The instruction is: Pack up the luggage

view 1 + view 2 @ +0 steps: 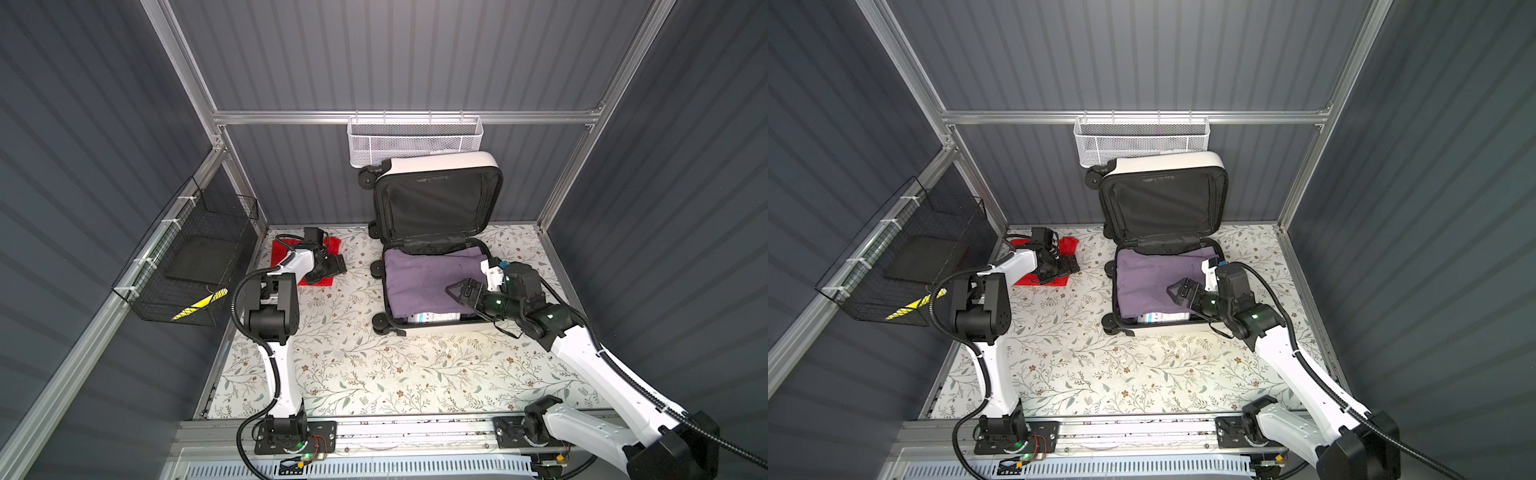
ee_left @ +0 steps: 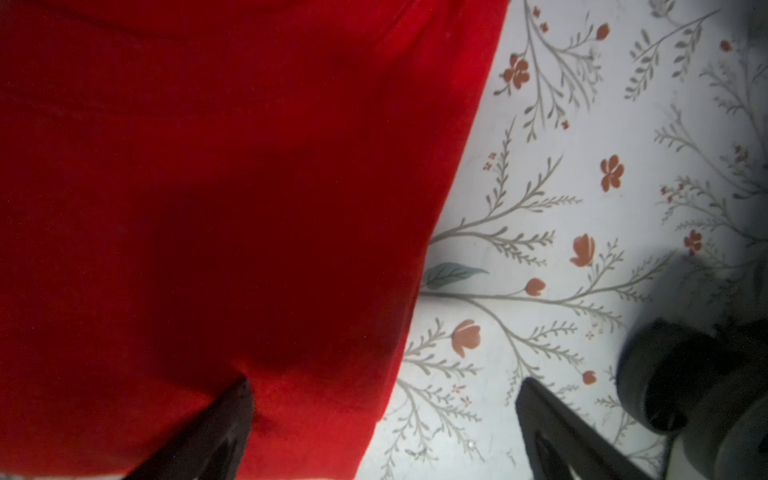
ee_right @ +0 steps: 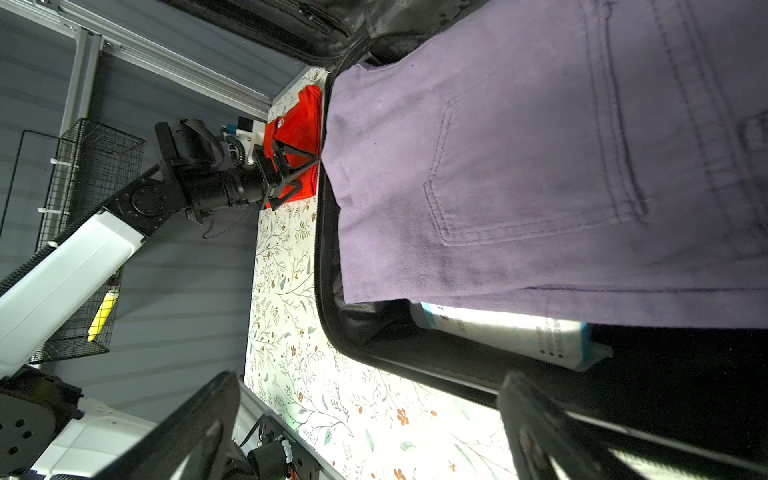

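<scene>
Toward the back of the table point(image 1: 374, 365) I see the luggage point(image 1: 436, 203) lying open, its lid standing up. Purple trousers point(image 1: 415, 278) fill the lower half, lying over a white packet point(image 1: 436, 318) at the near edge. My right gripper point(image 1: 457, 293) hangs above the trousers, jaws spread wide, holding nothing. My left gripper point(image 2: 384, 384) is low at the edge of a red cloth point(image 2: 208, 208) left of the luggage, jaws spread too: one finger over the cloth, one over bare table. Whether it touches the cloth I cannot tell.
</scene>
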`<action>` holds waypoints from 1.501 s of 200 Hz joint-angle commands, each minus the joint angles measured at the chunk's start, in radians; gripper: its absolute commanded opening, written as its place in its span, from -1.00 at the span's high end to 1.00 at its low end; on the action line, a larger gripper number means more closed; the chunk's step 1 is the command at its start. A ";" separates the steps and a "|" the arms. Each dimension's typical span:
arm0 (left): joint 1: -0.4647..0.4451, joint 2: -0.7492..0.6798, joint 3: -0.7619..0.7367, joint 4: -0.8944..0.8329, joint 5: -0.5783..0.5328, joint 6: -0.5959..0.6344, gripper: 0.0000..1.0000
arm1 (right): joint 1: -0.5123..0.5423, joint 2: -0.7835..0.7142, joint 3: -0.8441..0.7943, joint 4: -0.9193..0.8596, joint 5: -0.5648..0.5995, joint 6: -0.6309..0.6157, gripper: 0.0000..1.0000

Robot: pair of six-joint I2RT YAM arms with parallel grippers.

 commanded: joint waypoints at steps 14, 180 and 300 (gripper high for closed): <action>-0.004 -0.064 -0.112 -0.008 0.061 0.010 -1.00 | 0.034 0.012 0.049 -0.012 0.015 0.007 -0.98; -0.039 -0.139 -0.016 -0.036 0.042 0.003 -1.00 | 0.051 0.115 0.109 -0.102 0.166 -0.107 -0.98; -0.005 0.180 0.323 -0.198 -0.076 0.089 -0.99 | 0.034 0.083 0.100 0.004 0.045 -0.173 -0.98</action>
